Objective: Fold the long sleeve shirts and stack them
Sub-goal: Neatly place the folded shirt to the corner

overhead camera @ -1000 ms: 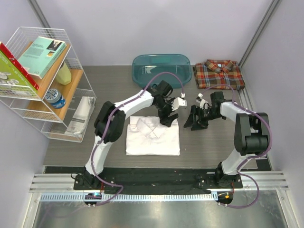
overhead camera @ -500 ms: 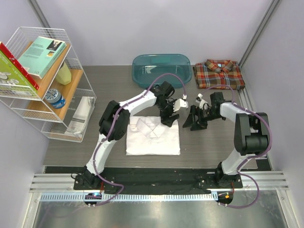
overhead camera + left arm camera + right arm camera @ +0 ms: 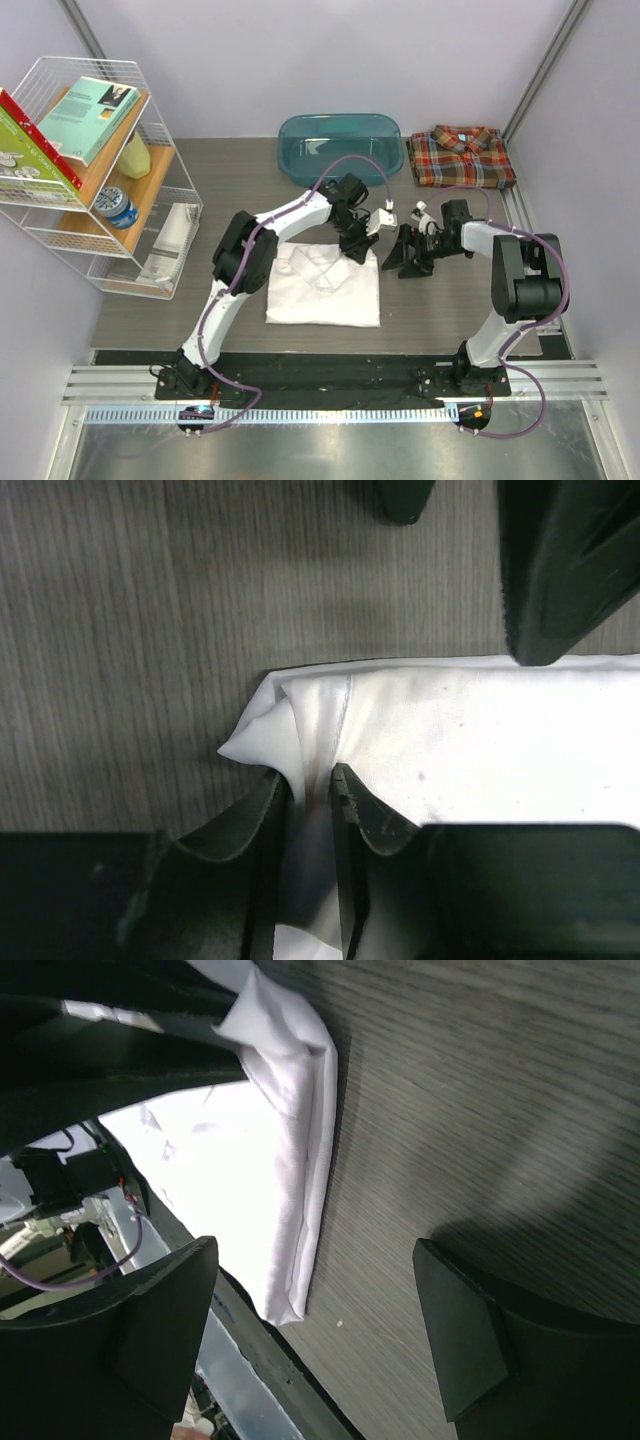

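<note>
Pinching one white shirt, left gripper, one plaid shirt apart

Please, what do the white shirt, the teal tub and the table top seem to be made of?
White shirt: thin woven cloth, matte; it creases softly and shows a stitched seam.
Teal tub: likely plastic, smooth and glossy, seemingly translucent; light glints on its walls.
Table top: grey wood-grain surface, perhaps laminate; fine parallel streaks, low sheen.
</note>
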You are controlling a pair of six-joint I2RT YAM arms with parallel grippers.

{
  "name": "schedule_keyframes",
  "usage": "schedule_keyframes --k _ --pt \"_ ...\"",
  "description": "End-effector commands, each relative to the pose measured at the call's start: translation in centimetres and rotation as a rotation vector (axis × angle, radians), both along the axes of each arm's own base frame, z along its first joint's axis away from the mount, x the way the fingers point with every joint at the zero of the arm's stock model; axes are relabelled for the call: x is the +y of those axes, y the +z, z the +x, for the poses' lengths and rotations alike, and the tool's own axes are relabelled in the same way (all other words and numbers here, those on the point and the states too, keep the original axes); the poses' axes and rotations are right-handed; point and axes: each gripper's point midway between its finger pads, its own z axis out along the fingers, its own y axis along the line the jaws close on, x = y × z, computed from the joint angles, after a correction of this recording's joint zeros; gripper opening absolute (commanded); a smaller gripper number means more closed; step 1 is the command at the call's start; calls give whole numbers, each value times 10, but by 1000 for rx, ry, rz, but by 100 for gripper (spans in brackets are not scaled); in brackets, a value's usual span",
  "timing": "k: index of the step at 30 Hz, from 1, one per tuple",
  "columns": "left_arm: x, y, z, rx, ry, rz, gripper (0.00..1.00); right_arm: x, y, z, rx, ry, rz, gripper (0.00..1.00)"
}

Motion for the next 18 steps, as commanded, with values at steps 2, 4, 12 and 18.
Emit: schedule_keyframes --k 2,4,12,18 --pt "-7 52 -9 -58 -22 -125 24 9 -15 23 -87 -17 -14 88" --pt "-5 55 -9 -70 -19 -129 24 19 -14 29 -120 -7 -1 89" --pt "-4 79 -2 -120 9 -176 18 46 -28 21 -103 9 59 90" --pt "-5 86 5 -138 30 -199 13 54 -32 20 -108 -41 133 88"
